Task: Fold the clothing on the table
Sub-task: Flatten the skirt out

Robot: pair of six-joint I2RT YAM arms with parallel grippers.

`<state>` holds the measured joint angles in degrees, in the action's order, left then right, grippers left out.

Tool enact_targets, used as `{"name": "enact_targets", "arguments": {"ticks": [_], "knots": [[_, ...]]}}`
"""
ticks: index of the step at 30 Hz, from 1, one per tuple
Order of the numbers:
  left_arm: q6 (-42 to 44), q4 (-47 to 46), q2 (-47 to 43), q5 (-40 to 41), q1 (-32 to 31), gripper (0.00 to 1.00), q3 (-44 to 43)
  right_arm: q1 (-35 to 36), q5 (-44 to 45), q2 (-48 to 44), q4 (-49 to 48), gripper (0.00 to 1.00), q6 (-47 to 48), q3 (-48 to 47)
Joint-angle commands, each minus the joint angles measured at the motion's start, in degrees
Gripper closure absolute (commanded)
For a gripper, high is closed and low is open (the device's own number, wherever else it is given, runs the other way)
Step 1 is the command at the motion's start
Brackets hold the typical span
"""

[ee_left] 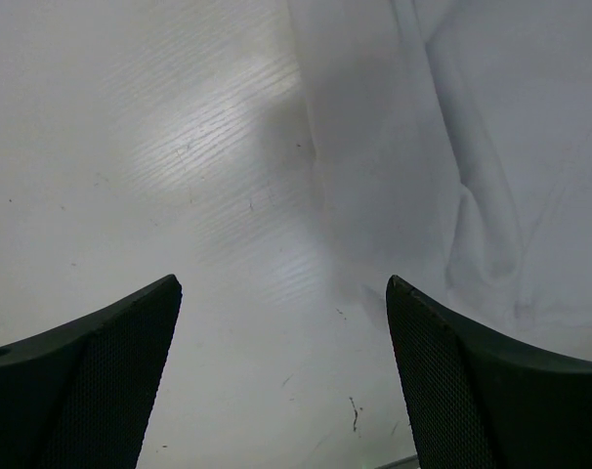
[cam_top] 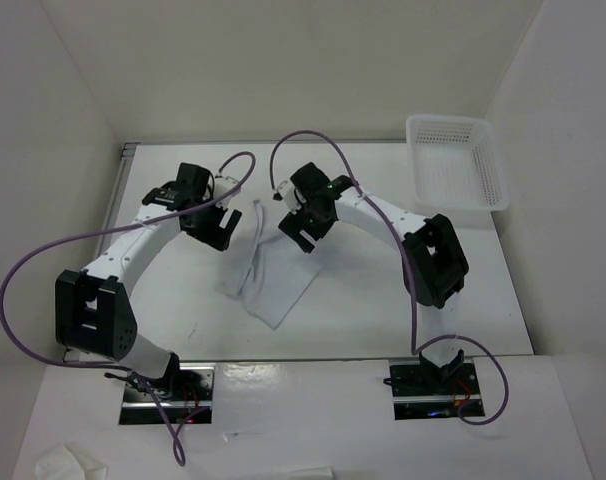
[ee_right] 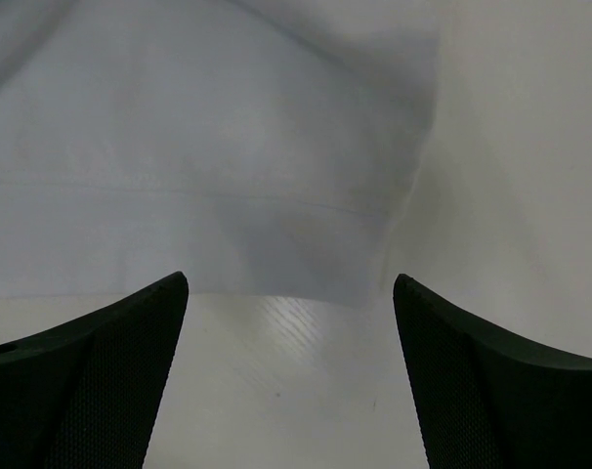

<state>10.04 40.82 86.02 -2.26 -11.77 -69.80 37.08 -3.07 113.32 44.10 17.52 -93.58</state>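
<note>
Clothing: white cloth lying rumpled near the middle of the worktop, between the two arms. A narrow bunched strip runs toward the far side; a wider, flatter part spreads toward the near edge.

Left fingers: spread wide, nothing between them. They hang just beside the cloth's left edge. In the left wrist view bare worktop fills the gap and the creased cloth lies ahead and to the right.

Right fingers: also spread wide, holding nothing, at the cloth's upper right. In the right wrist view the cloth lies ahead with a straight hem line across it, and bare worktop shows in the gap. Neither pair touches the surface.

White mesh basket sits at the far right corner, well apart from the cloth. A crumpled white wad lies at the near left, in front of the arm bases.
</note>
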Motion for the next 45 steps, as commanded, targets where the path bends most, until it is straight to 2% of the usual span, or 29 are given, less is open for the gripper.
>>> {"name": "enact_targets", "arguments": {"ticks": [1, 10, 12, 16, 20, 21, 23, 24, 27, 29, 34, 36, 40, 41, 42, 44, 45], "knots": [[-1.17, 1.55, 0.82, -4.41, 2.1, 0.08, -0.86, -0.52, 3.32, -0.11, -0.68, 0.12, 0.94, 3.65], [-1.17, 3.22, -0.24, -6.18, 7.9, 0.08, -3.24, -0.52, 5.97, -0.11, -4.45, 0.13, 0.94, 9.56], [-0.64, 3.74, -0.24, -6.79, 8.42, 0.08, -3.24, -0.52, 5.97, 0.68, -4.46, 0.16, 0.94, 10.26], [-0.64, 3.74, -0.76, -7.93, 9.48, 0.08, -3.24, -0.52, 5.44, 2.87, -4.98, 0.27, 0.94, 10.26], [-0.11, 4.27, -1.81, -7.93, 10.62, 0.08, -2.63, -0.52, 5.44, 4.89, -4.99, 0.48, 1.47, 10.79], [0.41, 4.27, -1.82, -7.93, 10.63, 0.08, -2.62, -0.52, 5.44, 4.9, -4.99, 0.59, 1.47, 10.79], [0.42, 4.27, -2.35, -7.93, 11.24, 0.08, -2.62, -0.52, 6.14, 5.77, -4.99, 0.69, 1.47, 9.65], [0.94, 4.27, -2.35, -7.93, 11.24, 0.08, -2.1, -0.52, 6.76, 6.56, -5.51, 0.81, 1.47, 9.64], [0.94, 4.8, -2.87, -7.93, 12.29, 0.08, -2.09, -0.52, 8.6, 7.96, -5.51, 0.96, 1.47, 7.63], [1.47, 4.8, -3.4, -7.93, 12.82, 0.08, -2.09, -0.52, 11.23, 9.46, -6.12, 1.0, 2.52, 5.62], [1.99, 5.32, -3.93, -7.93, 13.87, 0.08, -2.09, -1.05, 19.58, 12.36, -9.36, 1.0, 5.33, -1.5], [2.0, 5.85, -3.93, -7.93, 13.88, 0.08, -2.09, -1.66, 25.73, 14.47, -11.56, 1.0, 7.34, -5.2], [2.0, 5.85, -3.93, -7.93, 14.41, 0.08, -2.09, -1.66, 37.59, 17.98, -21.13, 1.0, 10.07, -10.73], [2.0, 5.85, -3.93, -7.93, 14.41, 0.08, -2.09, -1.66, 40.92, 19.21, -24.99, 0.97, 10.08, -13.27], [2.0, 6.37, -3.93, -7.93, 14.41, 0.08, -2.09, -1.66, 42.08, 19.83, -26.33, 0.7, 9.04, -14.95], [2.0, 6.38, -3.93, -7.93, 14.41, 0.08, -2.09, -2.18, 42.1, 21.76, -24.43, 0.33, 5.88, -22.38], [2.0, 6.38, -3.93, -7.93, 14.93, 0.08, -2.09, -2.19, 41.31, 21.77, -23.02, 0.27, 1.77, -24.87]]}}
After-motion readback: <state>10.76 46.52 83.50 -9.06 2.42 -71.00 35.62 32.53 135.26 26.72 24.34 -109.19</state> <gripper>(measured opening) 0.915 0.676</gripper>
